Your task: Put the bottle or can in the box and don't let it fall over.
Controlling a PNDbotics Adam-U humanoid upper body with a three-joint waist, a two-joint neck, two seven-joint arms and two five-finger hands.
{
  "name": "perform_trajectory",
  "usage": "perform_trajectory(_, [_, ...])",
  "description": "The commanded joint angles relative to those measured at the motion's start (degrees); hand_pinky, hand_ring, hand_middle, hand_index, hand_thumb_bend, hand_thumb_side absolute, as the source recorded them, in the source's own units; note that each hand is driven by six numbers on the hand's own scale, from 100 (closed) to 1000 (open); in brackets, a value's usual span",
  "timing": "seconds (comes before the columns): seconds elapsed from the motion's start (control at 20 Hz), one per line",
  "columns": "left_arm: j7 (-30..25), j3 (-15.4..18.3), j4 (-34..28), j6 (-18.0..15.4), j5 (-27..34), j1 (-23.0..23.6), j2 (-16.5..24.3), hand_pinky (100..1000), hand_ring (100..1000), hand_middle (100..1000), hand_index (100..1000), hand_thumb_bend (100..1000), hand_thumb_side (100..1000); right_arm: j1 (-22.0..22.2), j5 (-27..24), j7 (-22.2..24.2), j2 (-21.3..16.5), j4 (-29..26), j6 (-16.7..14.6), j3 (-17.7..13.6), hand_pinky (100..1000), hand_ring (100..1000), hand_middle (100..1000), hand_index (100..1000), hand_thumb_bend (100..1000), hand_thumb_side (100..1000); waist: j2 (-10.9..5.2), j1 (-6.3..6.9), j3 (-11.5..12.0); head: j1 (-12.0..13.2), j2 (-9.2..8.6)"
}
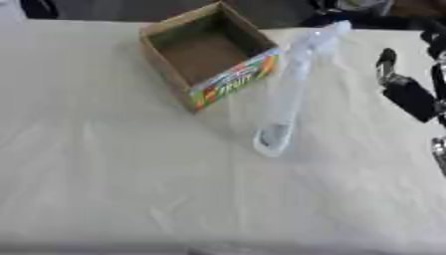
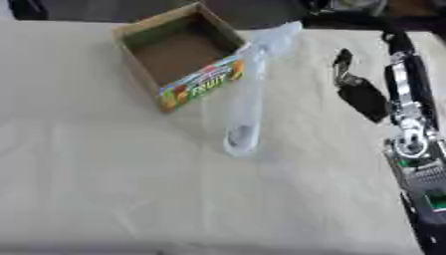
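Clear bottle on the desk beside an empty box; our right hand waits to its right.

We see the desk (image 1: 104,189) under a pale, creased cloth, and on its far half the open cardboard box (image 1: 202,50) with a bright fruit print on its near-right side; nothing is in it, so we judge the placing not yet begun. The bottle (image 1: 287,94) is clear plastic, tall and slim, its base toward us and its paler top toward the far right, just right of the box's near-right side and seemingly free of any grip; whether it stands or leans we cannot tell. Our right hand (image 2: 359,94) hangs well to the right of it, apart from it; whether its fingers are straight or curled we cannot tell. Our left hand is out of sight.
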Motion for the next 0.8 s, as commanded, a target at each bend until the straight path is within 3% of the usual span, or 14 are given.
perform_trajectory(0.05, [-0.09, 0.48, -0.41, 0.08, -0.2, -0.45, 0.74, 1000, 627, 707, 742, 547, 345, -0.42, 0.33, 0.23, -1.0, -1.38, 0.03, -0.45, 1000, 1000, 1000, 1000, 100, 525, -0.43, 0.2, -0.02, 0.09, -0.22])
perform_trajectory(0.1, [-0.12, 0.46, -0.41, 0.08, -0.2, -0.44, 0.75, 1000, 627, 707, 742, 547, 345, -0.51, -0.18, -0.17, -0.99, -1.38, 0.33, -0.51, 1000, 1000, 1000, 1000, 100, 527, -0.43, 0.2, -0.04, 0.08, -0.27])
perform_trajectory(0.15, [-0.16, 0.43, -0.4, 0.09, -0.2, -0.42, 0.73, 1000, 627, 707, 742, 546, 344, -0.77, -0.91, -0.83, -0.88, -1.38, 0.36, -0.51, 1000, 1000, 1000, 1000, 100, 470, -0.43, 0.22, -0.06, 0.09, -0.32])
perform_trajectory(0.8, [-0.5, 0.43, -0.35, 0.19, -0.36, -0.18, 0.64, 1000, 628, 709, 741, 541, 346, -0.01, -12.72, -12.24, 1.26, -1.38, -1.61, 3.34, 1000, 1000, 1000, 1000, 100, 470, -0.31, 0.27, -0.16, 0.01, -0.52])
